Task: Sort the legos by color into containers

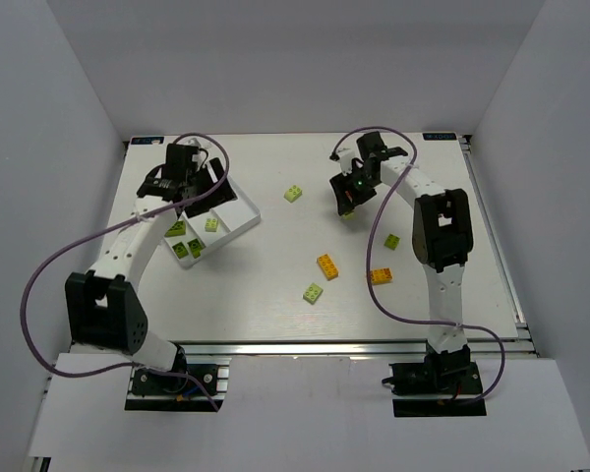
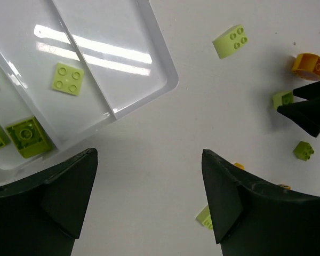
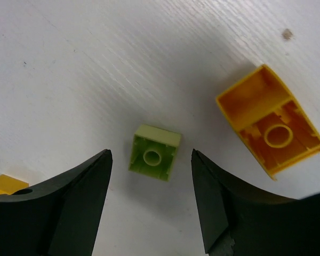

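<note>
Midway through the sort, the right gripper (image 3: 150, 157) hangs with jaws spread either side of a small lime brick (image 3: 153, 153) lying studs-down on the table (image 1: 275, 324), an orange brick (image 3: 272, 128) just beside it. The left gripper (image 2: 148, 160), jaws wide and holding nothing, hovers at the corner of the white tray (image 2: 122, 74), where several green legos (image 2: 68, 78) lie. A pick looks in hand: the right gripper must drop squarely and close on the lime brick without nudging the orange one.
</note>
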You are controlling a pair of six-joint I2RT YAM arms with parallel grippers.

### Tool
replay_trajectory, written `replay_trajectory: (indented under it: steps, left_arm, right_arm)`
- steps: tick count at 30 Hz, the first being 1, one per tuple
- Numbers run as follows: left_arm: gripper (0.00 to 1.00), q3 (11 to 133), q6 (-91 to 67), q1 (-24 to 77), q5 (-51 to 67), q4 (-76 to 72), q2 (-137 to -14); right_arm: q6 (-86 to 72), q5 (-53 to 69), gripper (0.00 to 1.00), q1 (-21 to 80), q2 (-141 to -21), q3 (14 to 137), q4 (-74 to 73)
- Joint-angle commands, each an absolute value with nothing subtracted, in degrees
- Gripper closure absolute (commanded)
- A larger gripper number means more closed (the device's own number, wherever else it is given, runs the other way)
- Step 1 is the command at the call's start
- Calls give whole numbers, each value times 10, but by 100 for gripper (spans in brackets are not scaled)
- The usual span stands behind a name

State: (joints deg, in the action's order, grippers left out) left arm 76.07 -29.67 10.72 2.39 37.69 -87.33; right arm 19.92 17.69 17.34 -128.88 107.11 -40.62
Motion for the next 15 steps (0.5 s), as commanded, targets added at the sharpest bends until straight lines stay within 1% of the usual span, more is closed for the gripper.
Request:
replay_trajectory:
  steps: [1,4,6,8,10,13,14,15]
  left_arm:
    - [12,723,-316,107,49,359,-813]
    - [11,686,-335,107,50,357,-769]
    - [11,659,-347,107,48,354,-738]
    - [12,642,-365,107,47,351,-716]
    - [12,621,-376,107,48,345,-688]
    - [11,602,-384,107,52,349,-657]
    - [11,599,-385,107,54,351,-650]
    - [11,597,-386,107,55,353,-632]
  right_arm:
    - [198,160,33,184,-1300,1093,-403]
    - [196,126,35,192,-1319,1100,-403]
    - [193,99,44,192,-1327,1097,-400]
    - [196,84,56,194,-1325,1089,-390]
    - [207,83,80,194,-1318,1081,-388]
    - [236,109,96,199,-1298,1078,-391]
    - [249,154,100,203,-1291,1080,-396]
    - [280,184,100,215,-1283,1081,-402]
